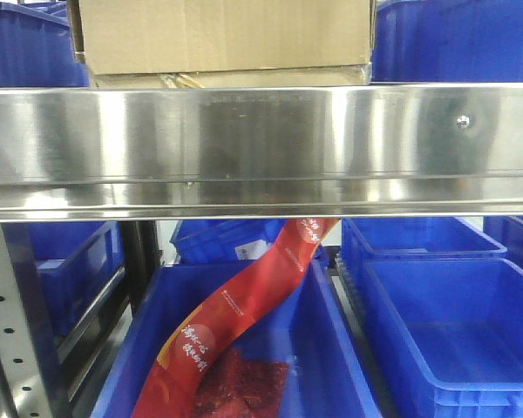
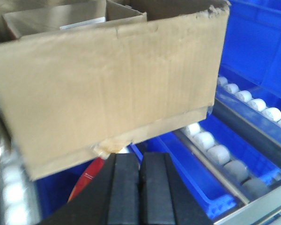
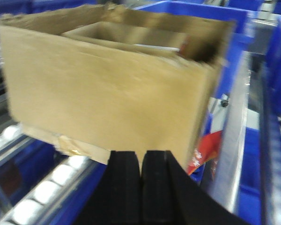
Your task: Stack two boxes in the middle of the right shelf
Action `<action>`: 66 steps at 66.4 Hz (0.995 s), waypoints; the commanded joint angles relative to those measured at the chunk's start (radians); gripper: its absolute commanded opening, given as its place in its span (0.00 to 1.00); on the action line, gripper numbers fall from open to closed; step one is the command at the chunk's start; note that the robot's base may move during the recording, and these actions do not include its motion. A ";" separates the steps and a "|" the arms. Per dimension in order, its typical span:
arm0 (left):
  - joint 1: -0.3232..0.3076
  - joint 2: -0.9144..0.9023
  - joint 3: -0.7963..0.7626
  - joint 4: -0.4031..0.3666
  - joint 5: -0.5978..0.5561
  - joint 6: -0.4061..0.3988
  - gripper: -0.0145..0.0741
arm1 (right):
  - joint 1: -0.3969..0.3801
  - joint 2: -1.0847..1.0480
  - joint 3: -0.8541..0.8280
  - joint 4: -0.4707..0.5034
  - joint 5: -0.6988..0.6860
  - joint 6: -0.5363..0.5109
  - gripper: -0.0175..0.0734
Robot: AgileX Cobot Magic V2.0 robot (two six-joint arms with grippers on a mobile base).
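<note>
Left wrist-mounted view: left claw (image 2: 140, 187), pads pressed together, empty, just below tan box (image 2: 107, 89); smaller carton (image 2: 56, 18) nested inside. Right claw (image 3: 140, 187), likewise closed, empty, beneath same box (image 3: 107, 89). Front view: box (image 1: 222, 35) sits above steel shelf lip (image 1: 261, 139); below, blue bin (image 1: 331, 348) holds red packets (image 1: 235, 318); roller tracks (image 2: 215, 150) alongside

Both wrist views near box (image 2: 107, 89)

You are looking at blue plastic bins (image 1: 458, 335), a red printed packet (image 1: 235, 313) lying in one, white rollers (image 2: 210, 150).
</note>
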 commanded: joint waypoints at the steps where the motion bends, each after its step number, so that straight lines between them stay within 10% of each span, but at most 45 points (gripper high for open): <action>1: 0.047 -0.092 0.108 -0.014 -0.101 -0.002 0.04 | -0.060 -0.069 0.090 0.002 -0.096 0.064 0.01; 27: 0.305 -0.508 0.468 -0.028 -0.154 -0.002 0.04 | -0.145 -0.456 0.468 0.002 -0.090 0.080 0.01; 66: 0.318 -0.667 0.518 -0.014 -0.165 -0.002 0.04 | -0.145 -0.669 0.494 0.002 0.083 0.080 0.01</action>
